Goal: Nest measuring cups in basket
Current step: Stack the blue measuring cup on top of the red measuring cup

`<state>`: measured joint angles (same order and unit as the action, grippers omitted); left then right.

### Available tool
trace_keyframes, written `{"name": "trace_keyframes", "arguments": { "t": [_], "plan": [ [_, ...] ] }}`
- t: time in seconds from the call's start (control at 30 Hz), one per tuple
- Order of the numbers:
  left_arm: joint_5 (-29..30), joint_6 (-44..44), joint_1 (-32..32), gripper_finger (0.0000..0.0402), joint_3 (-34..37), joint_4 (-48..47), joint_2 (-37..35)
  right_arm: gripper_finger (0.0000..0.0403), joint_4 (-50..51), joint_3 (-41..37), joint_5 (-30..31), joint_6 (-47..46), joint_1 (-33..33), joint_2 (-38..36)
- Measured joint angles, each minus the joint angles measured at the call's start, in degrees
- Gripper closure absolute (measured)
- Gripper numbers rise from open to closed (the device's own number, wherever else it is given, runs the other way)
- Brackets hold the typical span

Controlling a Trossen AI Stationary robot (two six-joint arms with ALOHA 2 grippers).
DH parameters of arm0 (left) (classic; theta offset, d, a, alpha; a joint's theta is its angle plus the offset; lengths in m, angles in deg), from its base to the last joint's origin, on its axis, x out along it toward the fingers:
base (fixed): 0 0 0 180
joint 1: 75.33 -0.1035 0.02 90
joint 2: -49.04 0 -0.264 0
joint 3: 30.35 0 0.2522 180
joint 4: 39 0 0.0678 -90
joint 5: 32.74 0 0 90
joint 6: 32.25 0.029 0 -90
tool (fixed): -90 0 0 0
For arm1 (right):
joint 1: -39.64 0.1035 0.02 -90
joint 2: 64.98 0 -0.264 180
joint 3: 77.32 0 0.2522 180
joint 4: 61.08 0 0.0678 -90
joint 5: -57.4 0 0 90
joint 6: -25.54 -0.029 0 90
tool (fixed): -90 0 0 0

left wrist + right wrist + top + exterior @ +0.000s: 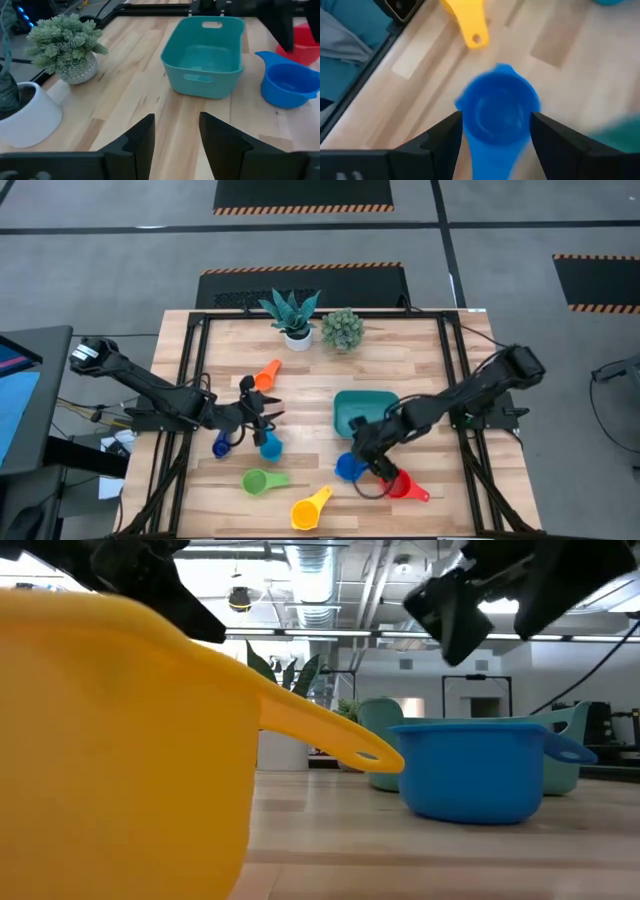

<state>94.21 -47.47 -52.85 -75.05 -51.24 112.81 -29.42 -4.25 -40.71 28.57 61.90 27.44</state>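
The teal basket point(362, 410) point(205, 75) sits on the table right of centre and holds nothing. Seven cups rest on their bases on the wood: orange point(267, 373), dark blue point(221, 446), light blue point(270, 446), green point(258, 480), yellow point(310, 508) point(120, 740), blue point(350, 467) point(497, 107) and red point(405, 485). My right gripper point(368, 452) point(496, 122) hangs open above the blue cup, one finger on either side of it, clear of it in the low view. My left gripper point(262, 415) point(176, 132) is open with nothing between its fingers, just beyond the light blue cup, facing the basket.
Two white-potted plants point(296, 320) point(343, 330) stand at the far edge, behind the basket. The yellow cup lies nearest the near edge. Bare wood lies between the basket and the left gripper. The red cup sits close to the blue one, on its right.
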Motion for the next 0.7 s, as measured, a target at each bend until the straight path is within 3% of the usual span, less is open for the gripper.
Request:
{"name": "trace_keyframes", "arguments": {
  "t": [0.7],
  "plan": [
    [-0.4, -0.3, 0.0, 0.0256, 0.0, -0.4, 0.0, 0.0148, -7.6, 0.0, 1.9, -7.5, 3.9, 13.0]
  ]
}}
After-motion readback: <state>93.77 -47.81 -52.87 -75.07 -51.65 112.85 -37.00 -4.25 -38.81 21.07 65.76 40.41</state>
